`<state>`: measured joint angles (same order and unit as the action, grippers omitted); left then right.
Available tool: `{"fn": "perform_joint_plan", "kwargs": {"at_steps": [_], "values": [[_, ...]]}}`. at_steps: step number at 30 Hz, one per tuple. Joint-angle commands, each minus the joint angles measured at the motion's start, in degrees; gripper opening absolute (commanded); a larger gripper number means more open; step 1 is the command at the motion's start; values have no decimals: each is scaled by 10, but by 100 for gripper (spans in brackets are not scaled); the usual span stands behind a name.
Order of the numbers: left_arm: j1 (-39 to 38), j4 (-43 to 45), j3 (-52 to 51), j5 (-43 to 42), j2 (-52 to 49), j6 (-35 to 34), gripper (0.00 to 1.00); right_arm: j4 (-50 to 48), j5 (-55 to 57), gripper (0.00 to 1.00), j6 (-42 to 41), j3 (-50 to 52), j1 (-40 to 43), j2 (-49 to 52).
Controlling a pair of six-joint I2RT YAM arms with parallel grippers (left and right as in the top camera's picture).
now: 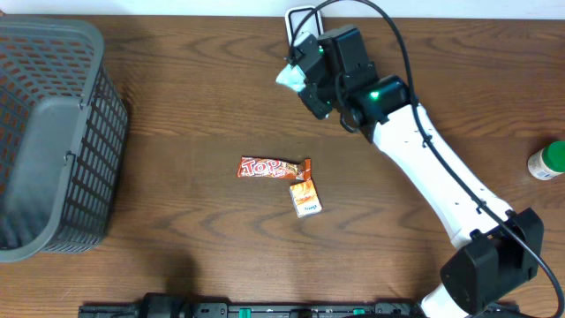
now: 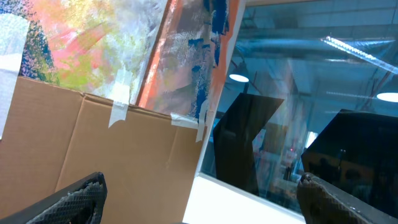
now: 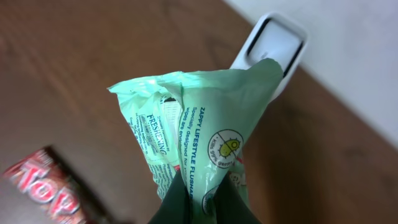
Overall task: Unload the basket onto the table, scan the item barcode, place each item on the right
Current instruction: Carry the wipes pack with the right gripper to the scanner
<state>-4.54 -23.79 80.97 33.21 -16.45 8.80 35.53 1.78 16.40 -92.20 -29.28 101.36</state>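
The lower end of the green wipes packet is hidden inside the right pincer pinching it, the white scanner beyond the pincer is half covered by the packet, and the red candy bar left of the pincer is blurred and edge-cut.

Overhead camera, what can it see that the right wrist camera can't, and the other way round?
Only the overhead view shows the grey basket, the small orange box, the green-capped bottle and the whole white arm. Only the right wrist view gets close enough to read the green packet, and it shows the right end effector closed on the packet. Both views show the green packet, the white scanner, the red candy bar and the brown table.
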Motion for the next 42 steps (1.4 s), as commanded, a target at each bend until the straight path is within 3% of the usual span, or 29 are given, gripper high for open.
{"fn": "perform_joint_plan", "kwargs": {"at_steps": [1, 14, 27, 36, 42], "values": [[3, 2, -1, 5, 3, -3, 98, -37, 84, 2, 48, -6, -11, 8], [3, 2, -1, 5, 3, -3, 98, -338, 190, 2, 239, -6, -7, 133], [3, 2, -1, 5, 3, -3, 98, -779, 116, 2, 425, -6, 27, 332], [3, 2, -1, 5, 3, -3, 98, -868, 4, 1, 441, -6, 34, 406], [3, 2, -1, 5, 3, -3, 98, -834, 4, 1, 406, -7, 38, 415]]}}
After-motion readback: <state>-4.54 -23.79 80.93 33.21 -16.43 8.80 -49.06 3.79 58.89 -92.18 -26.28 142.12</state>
